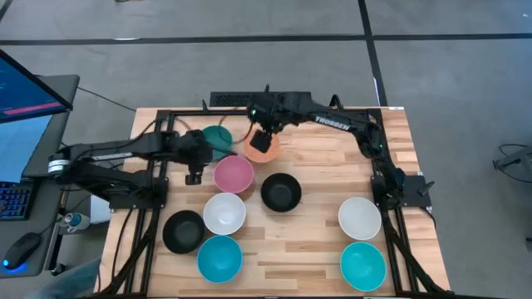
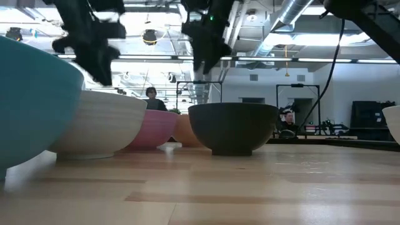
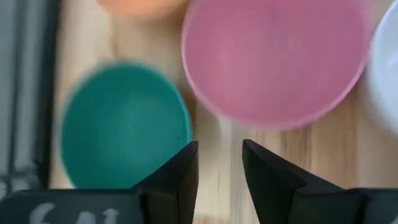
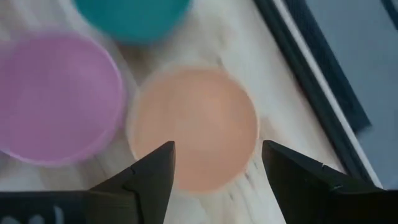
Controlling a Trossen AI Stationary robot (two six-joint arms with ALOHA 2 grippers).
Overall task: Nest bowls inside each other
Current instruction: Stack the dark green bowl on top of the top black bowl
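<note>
Right wrist view: right gripper (image 4: 214, 168) spread wide, empty, hovering over small round orange plastic bowl (image 4: 194, 127). Beside orange: round pink plastic bowl (image 1: 233, 174), dark green plastic bowl (image 1: 218, 138). Left gripper (image 3: 219, 165) narrowly parted, empty. Risk: mistimed pinch skidding orange rim into pink.

My right gripper (image 4: 217, 165) hangs with fingers spread wide over the orange bowl (image 4: 193, 127); the pink bowl (image 4: 56, 96) sits just beside it, the dark green bowl (image 4: 134, 15) close by on the table (image 4: 261, 74)
</note>
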